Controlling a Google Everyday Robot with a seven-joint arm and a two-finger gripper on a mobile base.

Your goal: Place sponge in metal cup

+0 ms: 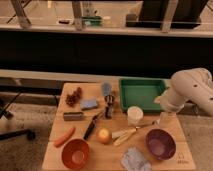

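A blue-grey sponge point(89, 103) lies on the wooden table point(55, 131), left of centre and towards the back. A grey metal cup point(106, 89) stands just right of it, behind a dark-handled tool point(109, 105). My white arm point(192, 90) reaches in from the right. Its gripper point(165, 117) hangs at the table's right edge, in front of the green tray point(142, 93), well right of both the sponge and the cup. Nothing shows in it.
On the table are a white cup point(134, 114), a purple bowl point(160, 144), an orange bowl point(75, 153), a carrot point(64, 136), a yellow fruit point(103, 135), a banana point(123, 135), a dark block point(73, 116), a grey cloth point(135, 160), a black-handled knife point(90, 127) and a reddish cluster point(74, 97).
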